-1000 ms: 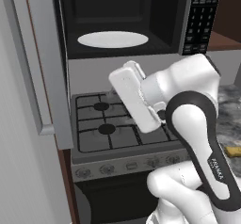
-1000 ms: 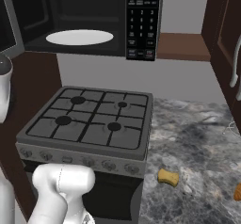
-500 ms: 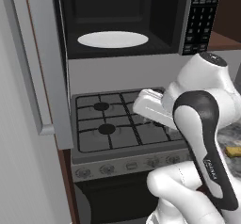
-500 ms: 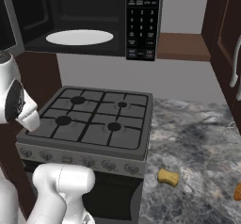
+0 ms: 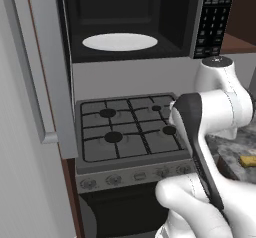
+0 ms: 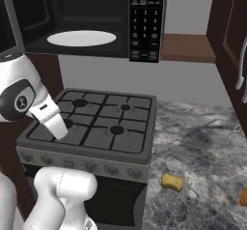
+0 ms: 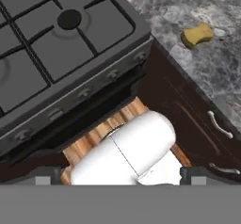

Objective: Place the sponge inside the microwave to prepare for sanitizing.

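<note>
A simulated kitchen seen from behind a white robot arm. The microwave is mounted above a grey gas stove, its door swung open to the left, showing a black cavity with a white round turntable plate inside and a black button panel on its right side. Nothing lies on the plate. The sponge, a small yellowish-tan block, rests on the dark mottled stone desk to the right of the stove, near the desk's front edge and well apart from the microwave. In the hand view the sponge lies on the desk just past the stove's corner, toward the upper right of the picture. The arm bends over the stove's right front corner in the left base view, and its hand end slants down over the stove's left burners in the right base view. The fingers are too poorly seen to tell how far apart they stand; nothing is seen held between them.
</note>
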